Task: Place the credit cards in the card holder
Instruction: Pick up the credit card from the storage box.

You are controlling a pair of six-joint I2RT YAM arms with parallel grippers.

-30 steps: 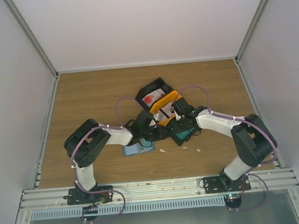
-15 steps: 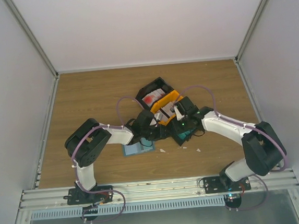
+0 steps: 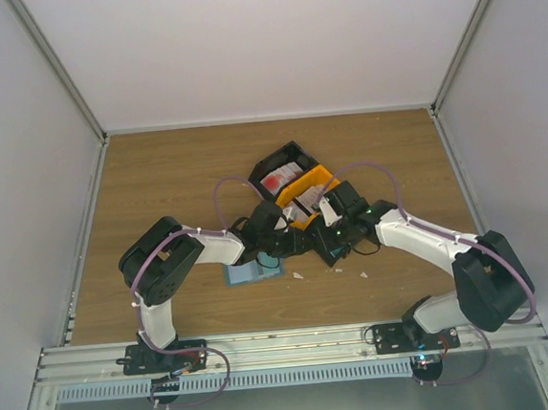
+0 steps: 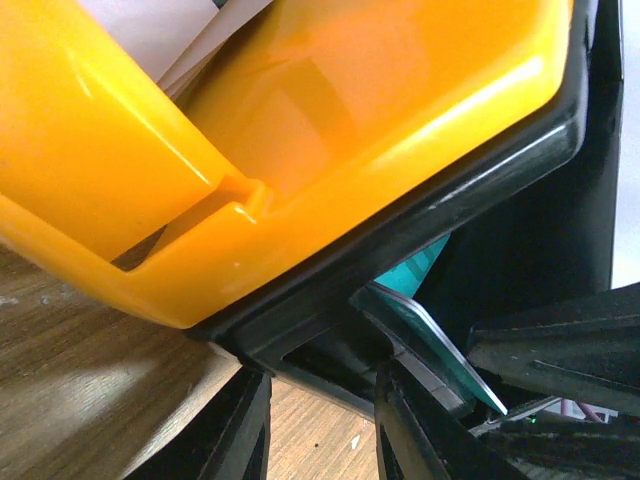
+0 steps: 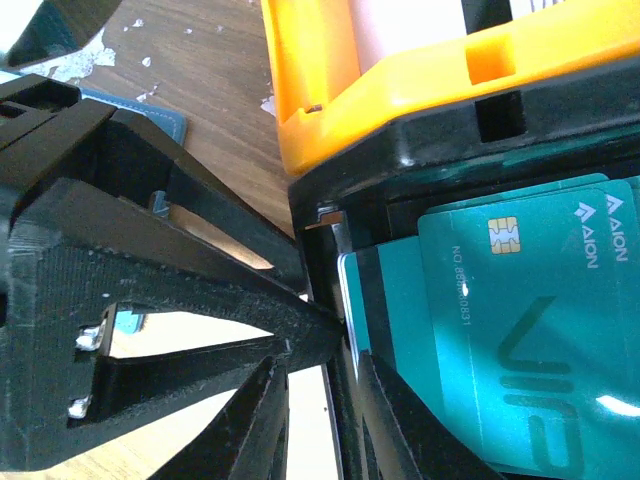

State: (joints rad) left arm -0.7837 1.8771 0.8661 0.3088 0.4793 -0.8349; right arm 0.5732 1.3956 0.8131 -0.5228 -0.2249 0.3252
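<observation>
R gripper [image 5: 322, 378]: jaws near-together astride teal card [image 5: 500, 330] edge in black tray [image 5: 430, 140]; clamped or not, can't tell. R arm stretched low, pointing leftward. L gripper [image 4: 320, 385]: jaws apart at same tray's corner, beside orange tray [image 4: 300, 150]; elbow bent. Holder [image 3: 253, 272] lies just by L wrist.

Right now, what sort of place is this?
Probably a robot test cell: white panel walls in aluminium framing, a wooden tabletop, and a left arm and right arm bolted to the near rail.
</observation>
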